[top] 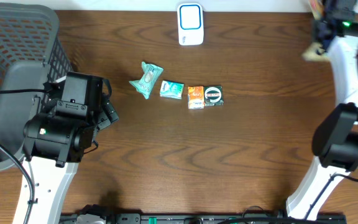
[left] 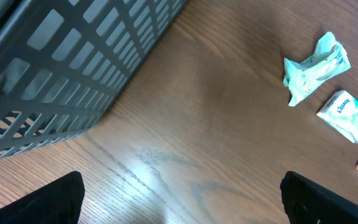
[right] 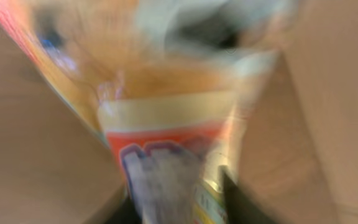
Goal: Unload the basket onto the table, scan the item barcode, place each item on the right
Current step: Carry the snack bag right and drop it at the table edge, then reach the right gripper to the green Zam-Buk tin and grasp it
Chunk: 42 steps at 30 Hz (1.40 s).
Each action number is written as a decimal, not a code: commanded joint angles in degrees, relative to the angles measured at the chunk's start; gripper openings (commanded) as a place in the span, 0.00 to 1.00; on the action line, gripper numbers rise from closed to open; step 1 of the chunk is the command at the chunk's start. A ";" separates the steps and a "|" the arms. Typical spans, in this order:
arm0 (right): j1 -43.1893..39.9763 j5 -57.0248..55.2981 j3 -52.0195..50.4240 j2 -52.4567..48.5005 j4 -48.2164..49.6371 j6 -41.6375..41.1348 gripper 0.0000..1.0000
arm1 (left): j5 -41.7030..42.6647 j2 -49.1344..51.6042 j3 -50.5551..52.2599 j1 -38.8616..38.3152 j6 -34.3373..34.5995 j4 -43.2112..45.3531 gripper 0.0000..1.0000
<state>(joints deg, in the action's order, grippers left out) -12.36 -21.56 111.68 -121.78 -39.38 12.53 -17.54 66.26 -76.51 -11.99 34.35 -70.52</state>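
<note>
L gripper (left: 180, 202): fingers (left: 42, 202) sit wide apart at the bottom corners of the L wrist view. Nothing btwn them, just bare table (left: 197, 130) below. Open, holding nothing. Overhead, the L gripper (top: 107, 107) is left of centre, tips pointing right toward a row of goods but well apart from them. Basket (top: 17, 56) is close on its left, at the table's back-left.

R gripper (top: 322, 40): at the far back-right corner. R wrist view is badly blurred. A packet (right: 166, 149) w/ orange, red & white print fills the frame, very close to the cam. Dark shapes at the bottom edge on either side of it may be the fingers. Can't tell if they clamp it or stand apart. Overhead shows a pale thing (top: 312, 53) right at the gripper tip, too small to say what it is or whether it's gripped.

Scanner (top: 190, 23): white w/ blue face, back-centre of table, well apart from the R gripper.

Row mid-table, L to R:
- teal pouch (top: 146, 79), crumpled
- tissue pack (top: 171, 89), just beside the pouch
- orange pack (top: 196, 97)
- black pack (top: 213, 95) w/ round white mark, touching the orange pack

L wrist view catches the teal pouch, the tissue pack and a sliver of the orange pack at its right edge.
</note>
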 commanded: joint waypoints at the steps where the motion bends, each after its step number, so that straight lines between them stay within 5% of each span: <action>1: -5.51 -2.64 -0.11 -1.16 -4.20 0.57 0.99 | -1.16 -0.07 -0.11 0.31 0.26 -0.17 1.00; 15: -2.19 60.70 -0.17 -1.16 -15.82 -11.26 0.99 | -1.16 -0.07 -0.11 0.31 0.26 -0.17 1.00; 26: 18.25 44.09 -9.27 -1.18 -17.73 -11.43 0.99 | -1.16 -0.09 -0.11 0.31 0.26 -0.17 1.00; 30: 24.15 39.39 -14.16 -1.16 -12.72 -19.17 0.99 | -1.16 -0.07 -0.11 0.31 0.26 -0.17 1.00; 42: 30.84 27.52 -17.33 -1.18 -11.78 -29.90 0.98 | -1.16 -0.07 -0.11 0.31 0.26 -0.17 1.00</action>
<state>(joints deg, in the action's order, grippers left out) 17.47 9.52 95.57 -122.91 -51.11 -14.70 -17.54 66.26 -76.51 -11.99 34.35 -70.50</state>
